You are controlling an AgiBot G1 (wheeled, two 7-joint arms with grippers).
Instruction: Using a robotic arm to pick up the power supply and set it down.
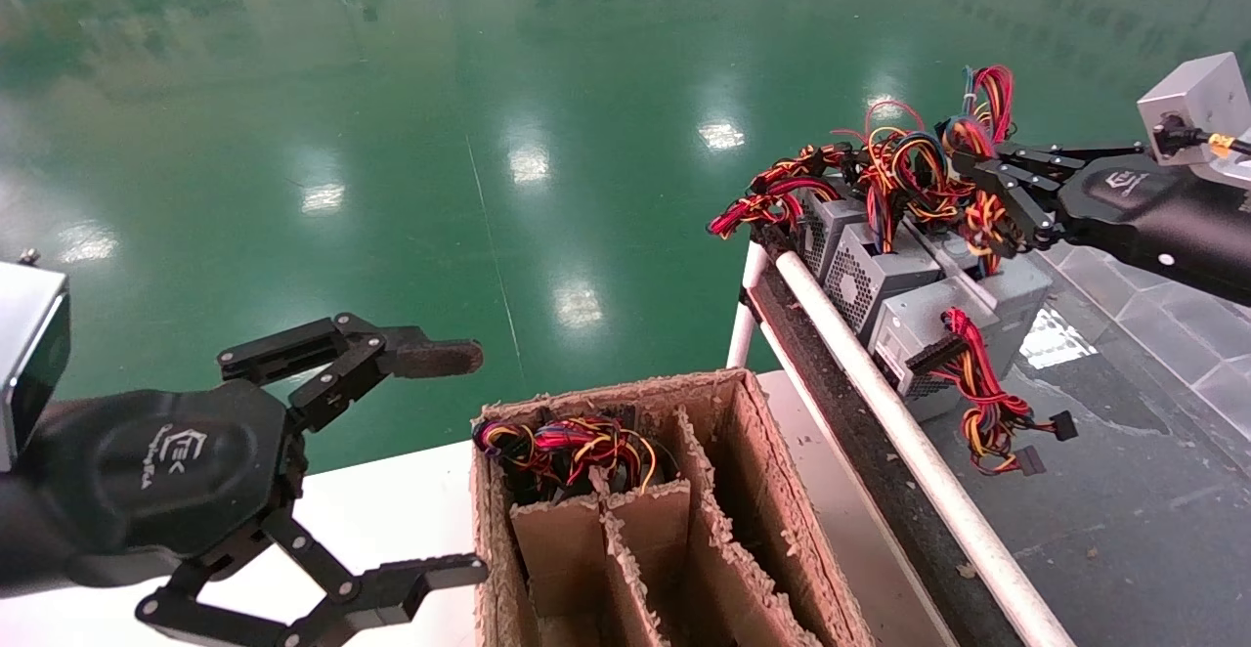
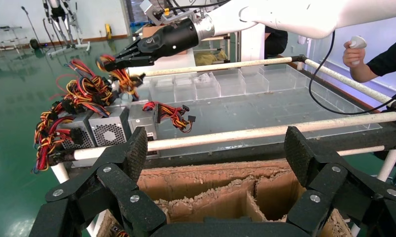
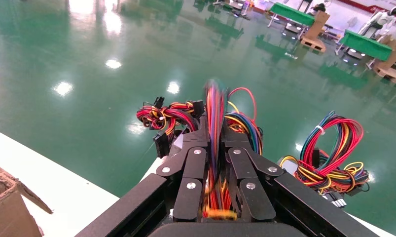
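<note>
**Right gripper clenched on wire bundle at the bench's far end**

The right gripper (image 1: 963, 178) of the robotic arm (image 2: 294, 15) was closed on a bundle of red, yellow and black wires (image 3: 214, 148), the strands pinched between its fingers. The wires ran down to a power supply (image 1: 987, 280) in a row of grey vented boxes (image 1: 870, 271) at the bench's (image 1: 1124, 491) far end, against the white rail (image 1: 880, 403) on its left edge. Which box the bundle belonged to was hard to tell. The row ran along the rail, wires pointing up and outward past the far end.

The left gripper (image 1: 454, 461) hung released, jaws wide, beside a divided cardboard box (image 1: 723, 520) on a white table (image 1: 391, 510); one far compartment held wires. Bench top was dark and glossy. Floor was shiny green, reflecting ceiling lights.
</note>
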